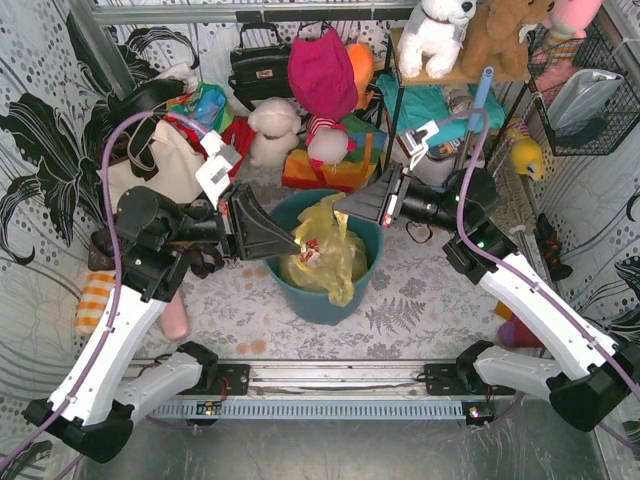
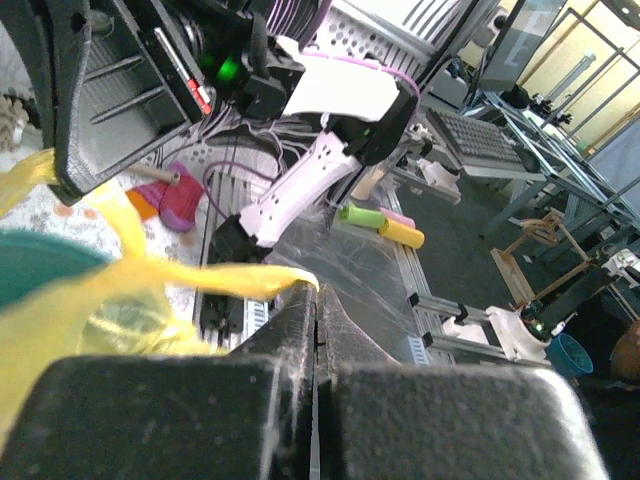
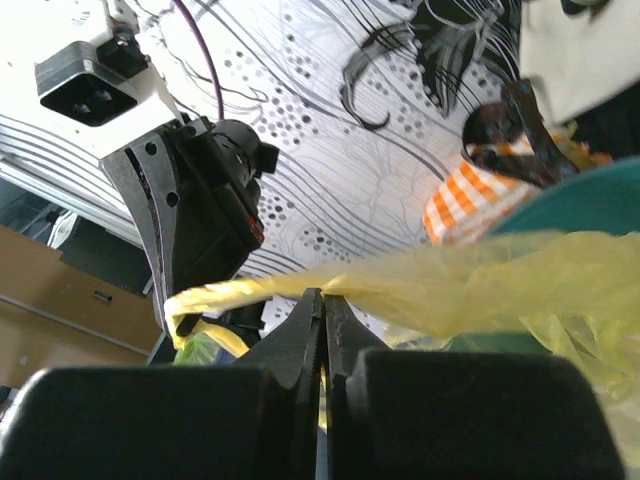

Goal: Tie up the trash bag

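- Plainly, we see the trash bag [image 1: 322, 255] sitting inside the round teal bin [image 1: 320, 305]. The bin stands on the fern-patterned surface [image 1: 430, 295] between the two arms, and crumpled white-and-red paper shows through the yellow plastic.
- We find the left end effector [image 1: 296, 243] at the bin's left rim, its jaws pressed fully together on a thin, twisted strand of the bag's upper edge (the left wrist view shows the yellow strip running right into the closed tips).
- We find the right end effector [image 1: 342, 212] over the bin's far rim, likewise clamped tight. In the right wrist view a stretched yellow strand of the bag is pinched at its tips.
- From above, the two end effectors point toward each other over the bag's mouth, near one another but not touching.
- Behind the bin we make out a white plush toy [image 1: 272, 128] and, farther back, a black handbag [image 1: 262, 65].
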### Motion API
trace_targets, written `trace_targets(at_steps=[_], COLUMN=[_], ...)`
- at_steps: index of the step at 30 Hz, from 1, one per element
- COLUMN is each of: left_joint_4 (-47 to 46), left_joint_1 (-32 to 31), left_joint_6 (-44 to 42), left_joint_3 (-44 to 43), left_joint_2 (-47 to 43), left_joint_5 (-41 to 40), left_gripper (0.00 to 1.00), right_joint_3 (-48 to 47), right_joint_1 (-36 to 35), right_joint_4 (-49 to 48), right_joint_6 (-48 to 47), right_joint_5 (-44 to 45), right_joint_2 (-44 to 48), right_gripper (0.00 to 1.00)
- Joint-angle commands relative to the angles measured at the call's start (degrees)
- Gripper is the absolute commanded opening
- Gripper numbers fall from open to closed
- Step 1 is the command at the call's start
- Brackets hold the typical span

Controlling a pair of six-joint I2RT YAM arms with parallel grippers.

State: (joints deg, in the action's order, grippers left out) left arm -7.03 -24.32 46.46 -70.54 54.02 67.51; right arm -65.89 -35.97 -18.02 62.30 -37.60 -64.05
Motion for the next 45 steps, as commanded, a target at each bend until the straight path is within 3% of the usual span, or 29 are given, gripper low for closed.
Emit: trace_targets(at_steps=[1, 4, 13, 19, 26, 35, 41, 45], left_joint_4=[-9.50, -12.39, 2.95, 12.17, 28.15, 33.61, 33.86, 33.39], left_joint_1=[0.24, 0.19, -0.19, -0.16, -0.19, -0.16, -0.20, -0.20], left_joint_6=[5.35, 8.73, 0.09, -6.28, -17.28, -22.40, -23.10, -22.85], left_joint_3=[8.82, 15.13, 19.34, 18.08, 11.19, 10.71, 11.10, 11.19], left_joint_2=[-3.37, -6.46, -11.14, -12.35, -8.50, -6.97, -6.61, -6.50], left_joint_5=[0.74, 1.58, 5.02, 7.08, -6.26, -15.40, -17.19, -17.00], left_gripper=[0.00, 0.00, 0.00, 0.00, 0.00, 0.00, 0.00, 0.00], right_joint_3=[6.92, 11.30, 17.04, 18.44, 20.92, 11.76, 1.32, -7.36], right_joint_1=[0.25, 0.24, 0.28, 0.19, -3.78, -18.58, -20.69, -20.72], right_joint_4=[-0.18, 2.50, 11.44, 11.85, 5.71, -1.37, -6.04, -3.28], right_joint_6=[-0.42, -1.28, -3.94, -3.36, -0.02, -2.45, -1.93, -4.10], right_joint_5=[1.12, 2.11, 5.13, 0.98, 1.52, 7.06, 5.44, 5.58], right_joint_2=[5.86, 9.45, 18.02, 21.67, 19.51, 4.47, -3.18, -5.61], right_gripper=[0.00, 0.00, 0.00, 0.00, 0.00, 0.00, 0.00, 0.00])
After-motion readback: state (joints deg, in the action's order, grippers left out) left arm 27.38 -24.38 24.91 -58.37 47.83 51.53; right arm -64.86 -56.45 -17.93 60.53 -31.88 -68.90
